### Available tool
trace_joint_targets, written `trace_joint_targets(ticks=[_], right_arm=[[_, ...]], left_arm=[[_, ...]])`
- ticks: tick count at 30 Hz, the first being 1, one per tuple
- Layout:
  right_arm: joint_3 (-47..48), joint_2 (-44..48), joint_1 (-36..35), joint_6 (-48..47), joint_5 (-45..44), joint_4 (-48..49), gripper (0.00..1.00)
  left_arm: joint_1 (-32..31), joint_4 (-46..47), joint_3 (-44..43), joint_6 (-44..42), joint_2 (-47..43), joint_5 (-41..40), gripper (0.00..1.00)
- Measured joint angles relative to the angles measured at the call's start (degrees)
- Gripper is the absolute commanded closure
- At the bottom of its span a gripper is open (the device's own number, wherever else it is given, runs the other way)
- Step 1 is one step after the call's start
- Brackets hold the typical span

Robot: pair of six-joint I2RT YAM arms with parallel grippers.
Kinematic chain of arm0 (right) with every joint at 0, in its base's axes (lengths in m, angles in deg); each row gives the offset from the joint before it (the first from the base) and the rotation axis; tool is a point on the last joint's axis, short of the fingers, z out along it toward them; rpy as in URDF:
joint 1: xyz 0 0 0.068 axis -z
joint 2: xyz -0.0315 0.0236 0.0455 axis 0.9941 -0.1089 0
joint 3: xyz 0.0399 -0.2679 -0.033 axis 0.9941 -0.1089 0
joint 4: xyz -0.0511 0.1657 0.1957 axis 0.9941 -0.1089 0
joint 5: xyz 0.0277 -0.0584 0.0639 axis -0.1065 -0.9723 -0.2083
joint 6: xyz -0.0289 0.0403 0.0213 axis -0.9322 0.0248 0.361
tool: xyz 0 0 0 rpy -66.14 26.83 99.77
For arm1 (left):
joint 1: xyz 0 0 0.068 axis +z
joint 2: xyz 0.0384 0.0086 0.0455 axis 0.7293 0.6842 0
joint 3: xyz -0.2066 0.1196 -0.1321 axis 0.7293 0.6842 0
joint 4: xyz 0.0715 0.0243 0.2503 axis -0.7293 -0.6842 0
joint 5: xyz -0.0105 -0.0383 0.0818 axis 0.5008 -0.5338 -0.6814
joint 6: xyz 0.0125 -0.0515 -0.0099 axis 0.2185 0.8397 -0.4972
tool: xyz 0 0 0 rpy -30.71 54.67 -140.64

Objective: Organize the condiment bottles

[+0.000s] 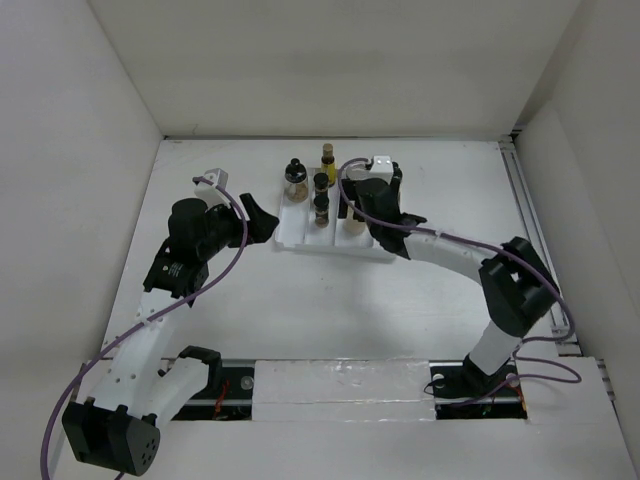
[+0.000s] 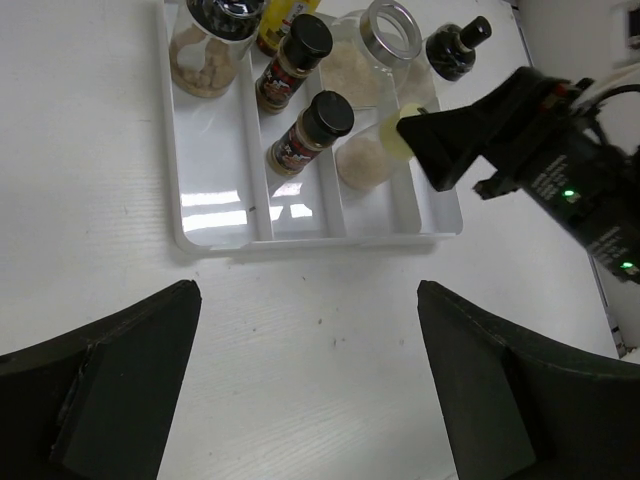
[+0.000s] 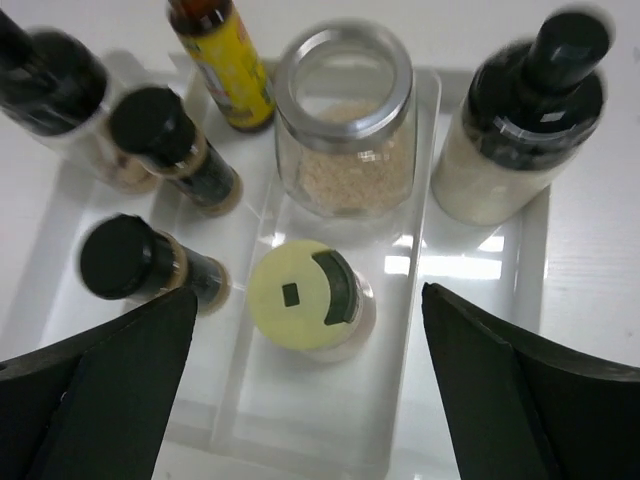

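Observation:
The white tray (image 1: 300,236) holds the condiment bottles. In the right wrist view I see a slim yellow bottle (image 3: 226,66), a wide clear silver-lidded jar (image 3: 346,125), two black-capped shakers (image 3: 176,148) (image 3: 142,262), a dark-topped jar (image 3: 52,92), a black-topped white bottle (image 3: 520,125) at the tray's right end, and a pale cream-lidded bottle (image 3: 305,296). My right gripper (image 3: 308,296) is open above the cream-lidded bottle, fingers well apart on either side, holding nothing. My left gripper (image 2: 310,380) is open and empty over bare table to the left of the tray (image 2: 215,225).
White walls enclose the table on the left, back and right. My right arm (image 2: 560,170) reaches over the tray's right end in the left wrist view. A rail (image 1: 520,190) runs along the right edge.

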Motion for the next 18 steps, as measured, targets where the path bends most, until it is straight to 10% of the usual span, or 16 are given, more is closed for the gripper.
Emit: trace_joint_targets(ticks=[18], right_arm=[[-18.7, 41.2, -5.8, -1.2, -0.8, -1.8, 0.0]], left_arm=[[0.0, 1.1, 0.0, -0.2, -6.5, -2.2, 0.09]])
